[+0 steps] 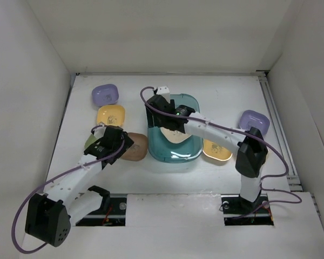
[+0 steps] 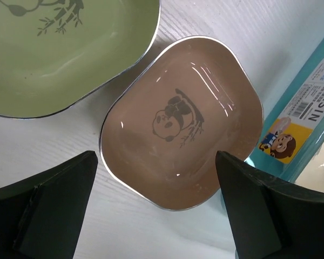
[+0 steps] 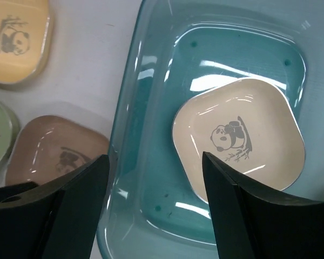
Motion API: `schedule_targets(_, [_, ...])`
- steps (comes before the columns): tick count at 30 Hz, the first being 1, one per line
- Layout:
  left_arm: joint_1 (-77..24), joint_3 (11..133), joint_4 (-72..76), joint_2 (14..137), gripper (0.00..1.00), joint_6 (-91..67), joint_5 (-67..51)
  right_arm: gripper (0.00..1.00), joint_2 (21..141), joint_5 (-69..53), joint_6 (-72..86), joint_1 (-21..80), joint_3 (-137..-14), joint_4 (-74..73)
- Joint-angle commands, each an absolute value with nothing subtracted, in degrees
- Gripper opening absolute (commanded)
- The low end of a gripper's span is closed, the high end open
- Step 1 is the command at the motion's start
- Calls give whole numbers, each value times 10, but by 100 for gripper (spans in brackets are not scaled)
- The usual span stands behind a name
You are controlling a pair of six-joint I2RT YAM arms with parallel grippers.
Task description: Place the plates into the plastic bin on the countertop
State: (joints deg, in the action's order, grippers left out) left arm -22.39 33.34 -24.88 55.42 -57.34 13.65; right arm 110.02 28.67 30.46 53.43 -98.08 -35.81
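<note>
The teal plastic bin [image 1: 190, 102] stands mid-countertop with a cream plate [image 1: 176, 137] inside. My right gripper [image 1: 164, 111] hovers open and empty over the bin; in the right wrist view [image 3: 155, 162] its jaws span the bin's left wall [image 3: 124, 124], beside the cream plate [image 3: 237, 140]. My left gripper [image 1: 116, 141] is open and empty over the pink-brown plate [image 1: 136, 147]; in the left wrist view [image 2: 155, 162] its jaws straddle that plate's [image 2: 181, 121] near edge. A light green plate [image 2: 59, 48] lies just left of it, mostly hidden in the top view.
A purple plate [image 1: 105, 94] and an orange-yellow plate [image 1: 110, 115] lie left of the bin. Another orange-yellow plate [image 1: 217, 151] and a purple plate [image 1: 254, 120] lie right of it, near my right arm. White walls enclose the countertop [image 1: 216, 86].
</note>
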Motion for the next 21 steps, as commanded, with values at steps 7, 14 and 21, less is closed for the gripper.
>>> schedule_targets(7, [-224, 281, -217, 550, 77, -625, 152, 75, 1003, 289, 287, 541, -934, -307])
schedule_targets(14, [-224, 262, -204, 582, 34, -636, 157, 75, 980, 289, 276, 541, -919, -307])
schedule_targets(21, [-224, 245, -199, 582, 30, -642, 163, 75, 956, 294, 276, 535, -900, -302])
